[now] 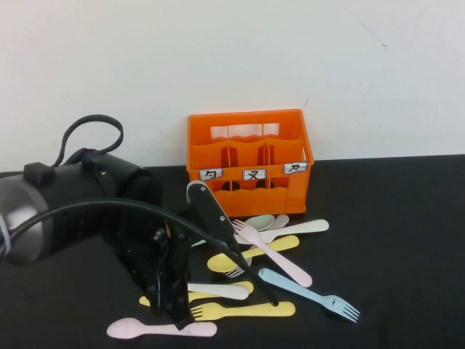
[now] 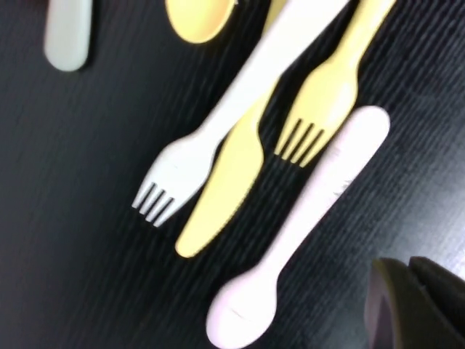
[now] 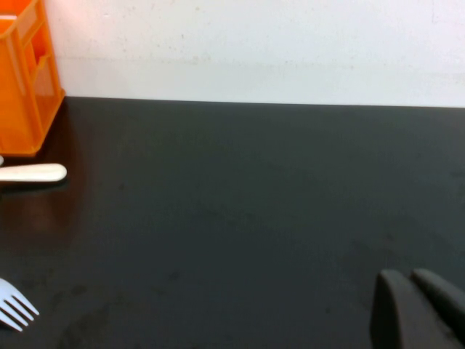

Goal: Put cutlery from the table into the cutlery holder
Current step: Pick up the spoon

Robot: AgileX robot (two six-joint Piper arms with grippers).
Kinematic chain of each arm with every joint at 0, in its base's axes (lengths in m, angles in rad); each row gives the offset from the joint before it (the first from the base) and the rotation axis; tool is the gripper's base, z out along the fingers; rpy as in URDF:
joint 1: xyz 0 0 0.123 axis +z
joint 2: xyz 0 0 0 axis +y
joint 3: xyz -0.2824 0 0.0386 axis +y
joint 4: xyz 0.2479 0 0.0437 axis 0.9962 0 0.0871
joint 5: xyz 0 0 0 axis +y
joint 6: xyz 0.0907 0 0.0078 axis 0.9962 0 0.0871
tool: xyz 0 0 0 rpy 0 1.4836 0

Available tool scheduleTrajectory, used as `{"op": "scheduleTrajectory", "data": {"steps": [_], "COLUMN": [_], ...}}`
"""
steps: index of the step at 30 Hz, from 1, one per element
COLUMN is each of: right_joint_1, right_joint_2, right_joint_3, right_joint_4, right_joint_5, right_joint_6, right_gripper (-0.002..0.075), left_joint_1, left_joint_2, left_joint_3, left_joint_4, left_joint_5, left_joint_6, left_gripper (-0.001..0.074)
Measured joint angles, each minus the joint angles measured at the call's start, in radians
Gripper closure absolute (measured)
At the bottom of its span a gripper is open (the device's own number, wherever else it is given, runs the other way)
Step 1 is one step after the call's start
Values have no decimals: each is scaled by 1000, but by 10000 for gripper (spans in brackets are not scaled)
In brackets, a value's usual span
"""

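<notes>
High view: left tool (image 1: 168, 302) hovers closed over cutlery (image 1: 272, 251); right tool (image 3: 418, 309) closed.

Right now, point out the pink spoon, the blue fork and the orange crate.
pink spoon (image 2: 305, 225), left wrist view, middle of its handle.
blue fork (image 1: 305, 291), high view, middle of its handle.
orange crate (image 1: 251, 156), high view, front wall above the labels.

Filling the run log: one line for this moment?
left end effector: over cutlery pile, empty | right end effector: parked over table | holder: no cutlery visible
</notes>
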Motion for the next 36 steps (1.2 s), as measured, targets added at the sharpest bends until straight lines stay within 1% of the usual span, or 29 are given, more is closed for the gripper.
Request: {"op": "scheduleTrajectory", "data": {"steps": [4,8,10,13,15,17,19,27,34,36], "right_joint_1": [0,0,0,0,0,0,0,0,0,0], "right_joint_2": [0,0,0,0,0,0,0,0,0,0], "right_joint_3": [0,0,0,0,0,0,0,0,0,0], "right_joint_4": [0,0,0,0,0,0,0,0,0,0], "right_joint_5": [0,0,0,0,0,0,0,0,0,0], "right_joint_6": [0,0,0,0,0,0,0,0,0,0], "right_gripper": [729,729,729,729,729,729,729,729,729,729], "left_joint_1": [0,0,0,0,0,0,0,0,0,0], "left_joint_2": [0,29,56,109,160,204,241,361,380,382], "left_joint_3": [2,2,2,2,2,2,2,2,-8,-9], "left_joint_4": [-4,-4,-4,-4,0,4,8,23,33,33], "left_joint_5": [37,81,86,83,68,36,-2,-135,-152,-154], "left_joint_6": [25,116,159,206,246,266,274,312,320,320], "left_gripper": [734,732,706,605,491,422,388,389,392,409]}}
